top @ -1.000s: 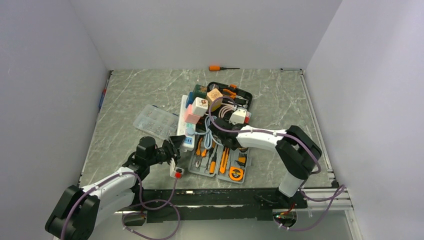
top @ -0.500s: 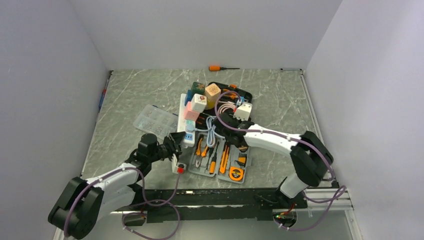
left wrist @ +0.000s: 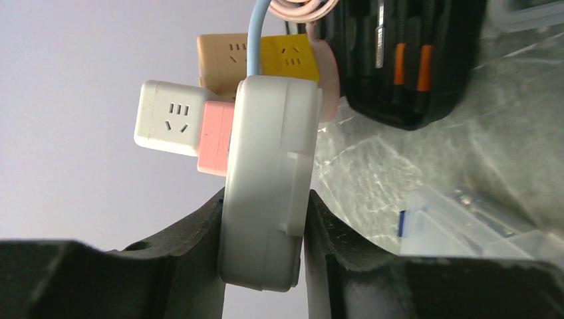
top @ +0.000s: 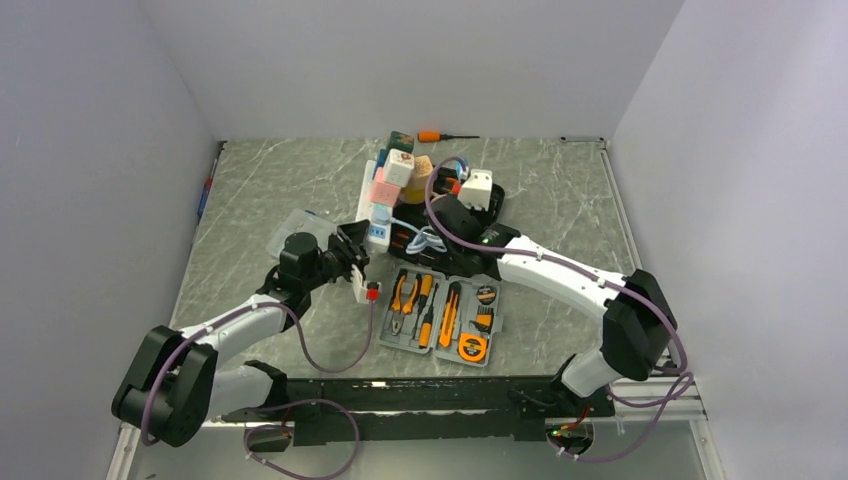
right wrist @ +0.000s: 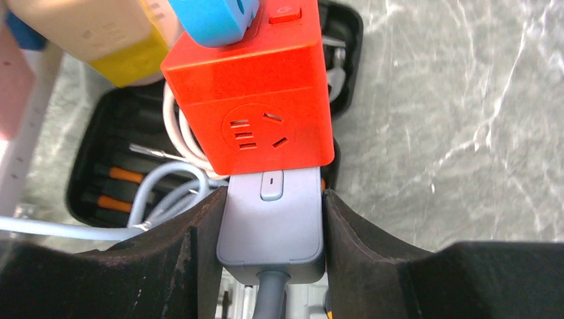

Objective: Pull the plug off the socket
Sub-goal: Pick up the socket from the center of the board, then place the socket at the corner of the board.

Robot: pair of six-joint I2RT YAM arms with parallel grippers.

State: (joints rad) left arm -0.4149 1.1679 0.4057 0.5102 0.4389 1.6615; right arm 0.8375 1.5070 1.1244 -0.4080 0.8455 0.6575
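Note:
The socket, a long white power strip [top: 367, 205], is lifted off the table, with pink, white, tan and yellow cube adapters plugged in along it. My left gripper [top: 352, 265] is shut on its near end. In the left wrist view the strip [left wrist: 266, 179] sits edge-on between the fingers of my left gripper [left wrist: 266, 206]. My right gripper [top: 455, 195] [right wrist: 273, 199] is shut on a grey plug [right wrist: 273, 226] with a grey cord. The plug butts against a red cube adapter [right wrist: 256, 106].
An open grey tool tray [top: 440, 315] with orange-handled tools lies near the centre front. A black case lid [top: 492, 200] lies behind it. A clear parts box [top: 305, 235] sits left of the strip. An orange screwdriver [top: 432, 135] lies at the far wall. Loose blue and white cables [top: 420, 240] hang between the grippers.
Both arms have moved toward the far side. The strip with its cubes went with the left gripper. The right gripper carried the plug and cube up and back, uncovering more of the tool tray.

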